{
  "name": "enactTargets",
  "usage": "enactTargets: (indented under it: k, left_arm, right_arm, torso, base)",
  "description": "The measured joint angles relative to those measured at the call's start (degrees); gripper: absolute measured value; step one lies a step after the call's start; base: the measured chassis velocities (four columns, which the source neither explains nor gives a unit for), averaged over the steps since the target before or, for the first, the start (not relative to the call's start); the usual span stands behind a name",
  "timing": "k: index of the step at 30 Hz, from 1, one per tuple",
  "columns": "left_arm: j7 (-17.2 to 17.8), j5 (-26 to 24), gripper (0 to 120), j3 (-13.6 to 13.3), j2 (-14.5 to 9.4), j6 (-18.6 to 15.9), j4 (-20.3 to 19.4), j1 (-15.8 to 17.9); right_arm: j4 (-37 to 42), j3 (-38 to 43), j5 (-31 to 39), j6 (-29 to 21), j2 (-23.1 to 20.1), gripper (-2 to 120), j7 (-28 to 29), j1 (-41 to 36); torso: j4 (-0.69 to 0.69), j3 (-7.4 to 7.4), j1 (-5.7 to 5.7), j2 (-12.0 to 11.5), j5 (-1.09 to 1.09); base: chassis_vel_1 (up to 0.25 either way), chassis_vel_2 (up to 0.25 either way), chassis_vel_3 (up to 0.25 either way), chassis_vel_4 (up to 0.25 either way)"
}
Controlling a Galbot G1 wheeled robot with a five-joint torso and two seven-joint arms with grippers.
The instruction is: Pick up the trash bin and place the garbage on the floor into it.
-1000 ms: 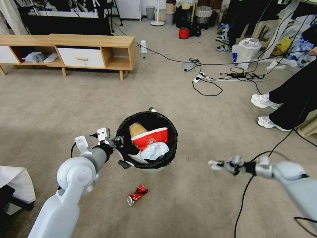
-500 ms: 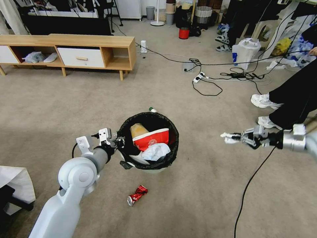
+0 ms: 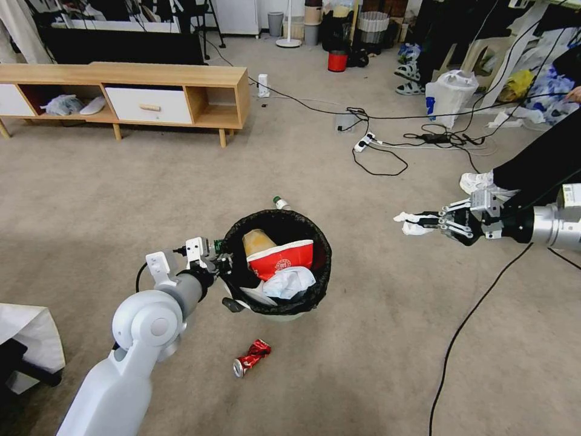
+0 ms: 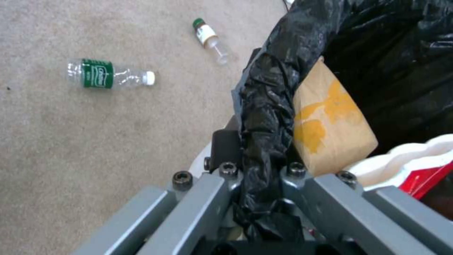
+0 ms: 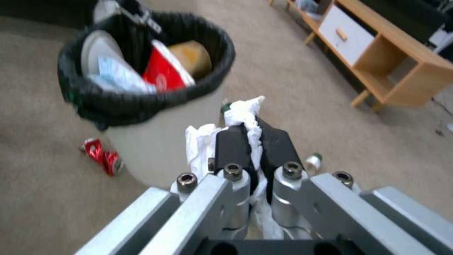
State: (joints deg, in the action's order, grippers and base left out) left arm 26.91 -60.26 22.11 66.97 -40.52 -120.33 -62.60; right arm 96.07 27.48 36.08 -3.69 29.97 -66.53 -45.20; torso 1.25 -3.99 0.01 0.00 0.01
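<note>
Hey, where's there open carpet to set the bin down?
Bare floor between the wooden cabinet and the trash bin, and between bin and trailing cable. Crowded: crushed can in front, bottles behind, cables beyond.

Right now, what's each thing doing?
trash bin: upright, part full, rim clamped by left gripper.
white tissue: pinched in right gripper, in the air.
crushed can: lying on carpet.
two bottles: lying on carpet.
</note>
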Motion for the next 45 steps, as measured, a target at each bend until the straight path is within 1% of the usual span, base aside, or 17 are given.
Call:
enactTargets:
  k: [6, 9, 10, 12, 13, 16, 17, 19, 20, 22, 24, 26, 33, 36, 45]
  left_arm:
    - [0.0, 0.1, 3, -0.6, 0.0, -0.1, 0.2, 0.1]
    - [0.0, 0.1, 3, -0.6, 0.2, -0.1, 0.3, 0.2]
    - [0.0, 0.1, 3, -0.6, 0.2, -0.1, 0.3, 0.2]
    - [0.0, 0.1, 3, -0.5, 0.3, -0.1, 0.4, 0.2]
    - [0.0, 0.1, 3, -0.5, 0.3, -0.1, 0.4, 0.2]
    - [0.0, 0.1, 3, -0.3, 0.4, -0.1, 0.3, 0.0]
    - [0.0, 0.1, 3, -0.3, 0.4, -0.1, 0.3, 0.0]
    - [0.0, 0.1, 3, -0.2, 0.4, -0.1, 0.2, -0.2]
    - [0.0, 0.1, 3, -0.2, 0.4, -0.1, 0.2, -0.2]
    - [0.0, 0.1, 3, 0.0, 0.1, -0.1, 0.2, -0.3]
    - [0.0, 0.1, 3, 0.0, 0.1, -0.1, 0.2, -0.3]
    - [0.0, 0.1, 3, 0.0, 0.1, -0.1, 0.4, 0.0]
    - [0.1, 0.1, 3, -0.1, 0.3, -0.1, 0.8, 0.2]
    - [0.1, 0.1, 3, -0.2, 0.5, -0.1, 1.0, 0.4]
    - [0.1, 0.1, 3, -0.3, 0.5, -0.1, 1.2, 0.5]
  right_arm:
    - [2.2, -2.3, 2.7, 0.6, 1.5, 0, 1.4, 1.8]
    - [3.7, -6.4, 4.1, 1.3, 3.3, 0, 2.4, 5.1]
    - [3.7, -6.4, 4.1, 1.3, 3.3, 0, 2.4, 5.1]
    - [3.9, -10.7, 4.7, 1.8, 5.8, 0, 3.2, 8.4]
    - [3.9, -10.7, 4.7, 1.8, 5.8, 0, 3.2, 8.4]
    - [3.2, -15.6, 4.8, 2.2, 9.5, 0, 3.7, 12.3]
    - [3.2, -15.6, 4.8, 2.2, 9.5, 0, 3.7, 12.3]
    - [2.5, -18.2, 4.8, 2.7, 11.5, 0, 3.9, 14.1]
    - [2.5, -18.2, 4.8, 2.7, 11.5, 0, 3.9, 14.1]
    - [1.1, -21.6, 4.9, 3.7, 14.0, 0, 4.3, 16.2]
    - [0.7, -22.6, 4.9, 3.9, 14.8, 0, 4.3, 16.7]
    - [-0.1, -24.7, 4.7, 4.2, 16.5, 0, 4.3, 17.9]
    - [-1.0, -27.5, 4.2, 4.4, 18.4, 0, 4.3, 19.8]
    - [-1.9, -29.9, 3.9, 4.5, 19.7, 0, 4.2, 22.0]
    - [-3.7, -33.7, 3.4, 4.8, 22.0, 0, 4.1, 25.2]
  torso:
    - [0.00, 0.00, 0.00, 0.0, -0.01]
    - [0.01, 0.00, 0.00, 0.0, -0.03]
    - [0.01, 0.00, 0.00, 0.0, -0.03]
    - [-0.01, 0.00, 0.00, 0.0, -0.01]
    - [-0.01, 0.00, 0.00, 0.0, -0.01]
    - [-0.01, 0.00, 0.00, 0.0, -0.02]
    - [-0.01, 0.00, 0.00, 0.0, -0.02]
    - [0.00, 0.00, 0.00, 0.0, -0.03]
    - [0.00, 0.00, 0.00, 0.0, -0.03]
    - [-0.01, 0.00, 0.00, 0.0, -0.02]
    - [-0.01, 0.00, 0.00, 0.0, -0.03]
    - [-0.01, 0.00, 0.00, 0.0, -0.02]
    - [0.00, 0.00, 0.00, 0.0, -0.02]
    - [0.00, 0.00, 0.00, 0.0, -0.02]
    - [-0.01, 0.00, 0.00, 0.0, -0.01]
  base:
    - [0.000, 0.000, 0.000, 0.000]
    - [0.000, 0.000, 0.000, 0.000]
    - [0.000, 0.000, 0.000, 0.000]
    - [0.000, 0.000, 0.000, 0.000]
    - [0.000, 0.000, 0.000, 0.000]
    - [0.000, 0.000, 0.000, 0.000]
    - [0.000, 0.000, 0.000, 0.000]
    - [0.000, 0.000, 0.000, 0.000]
    - [0.000, 0.000, 0.000, 0.000]
    - [0.000, 0.000, 0.000, 0.000]
    - [0.000, 0.000, 0.000, 0.000]
    - [0.000, 0.000, 0.000, 0.000]
    - [0.000, 0.000, 0.000, 0.000]
    - [0.000, 0.000, 0.000, 0.000]
    - [0.000, 0.000, 0.000, 0.000]
